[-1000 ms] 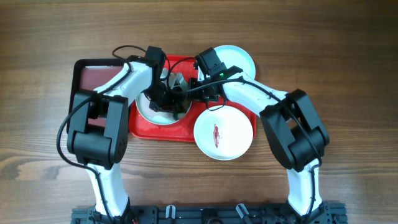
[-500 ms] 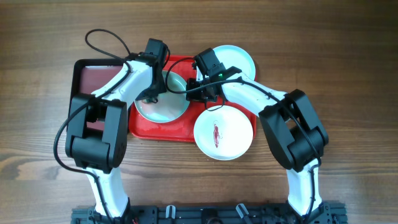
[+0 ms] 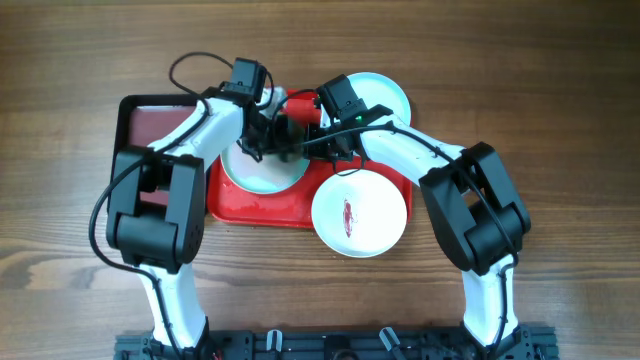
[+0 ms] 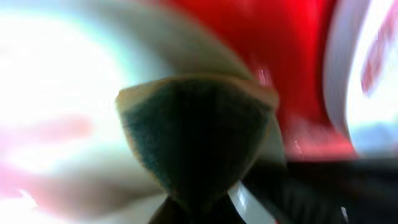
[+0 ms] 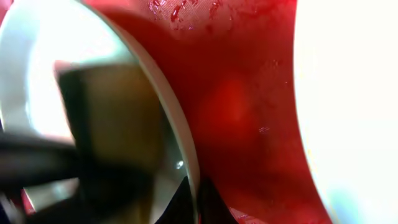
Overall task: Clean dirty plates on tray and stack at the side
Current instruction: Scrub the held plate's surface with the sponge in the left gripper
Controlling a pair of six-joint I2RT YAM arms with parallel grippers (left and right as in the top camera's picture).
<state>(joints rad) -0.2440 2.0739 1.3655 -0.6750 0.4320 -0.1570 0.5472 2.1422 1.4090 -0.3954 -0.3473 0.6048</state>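
Overhead, left gripper (image 3: 270,135) and right gripper (image 3: 312,138) crowd the tray's (image 3: 265,212) plate (image 3: 250,175) — wrist views show the left pinching a sponge (image 4: 193,137), the right the rim.

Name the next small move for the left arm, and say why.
Probably drag the sponge across the middle of the plate on the tray. The left gripper clamps the sponge over that plate, the right gripper has its jaws pinching the rim, and a faint pink blur shows on its surface.
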